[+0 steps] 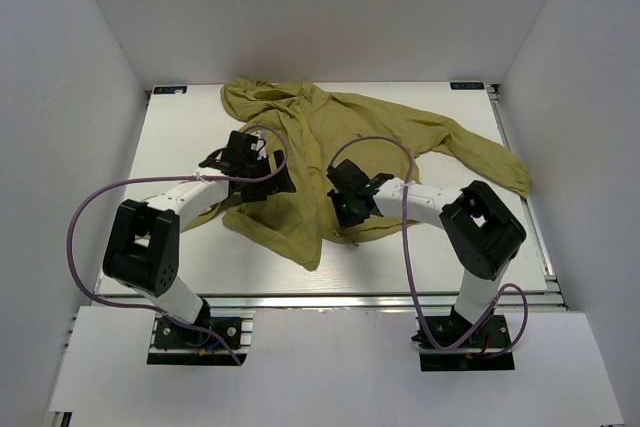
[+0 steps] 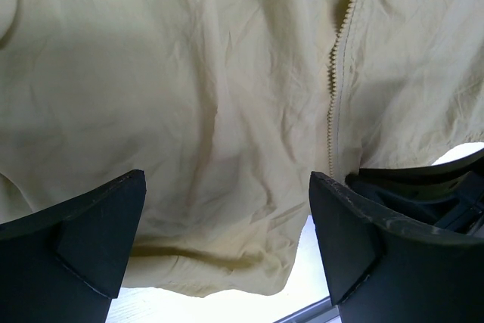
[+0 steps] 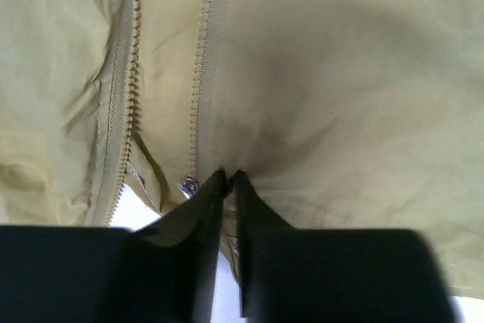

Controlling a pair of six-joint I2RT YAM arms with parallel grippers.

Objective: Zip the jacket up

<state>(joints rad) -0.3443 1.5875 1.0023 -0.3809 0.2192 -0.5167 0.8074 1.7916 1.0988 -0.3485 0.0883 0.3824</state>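
Observation:
The olive jacket lies wrinkled on the white table, hood at the back, front open. My left gripper hovers over its left front panel. In the left wrist view it is open and empty, with the fabric and its lower hem between the fingers and a zipper row just to the right. My right gripper is at the lower front edge. In the right wrist view it is shut on a pinch of jacket fabric beside the small metal zipper slider. Two separate zipper rows run upward.
The jacket's right sleeve stretches toward the table's right edge. White walls enclose the table on three sides. A purple cable loops over each arm. A dark part of the other arm shows at the right of the left wrist view.

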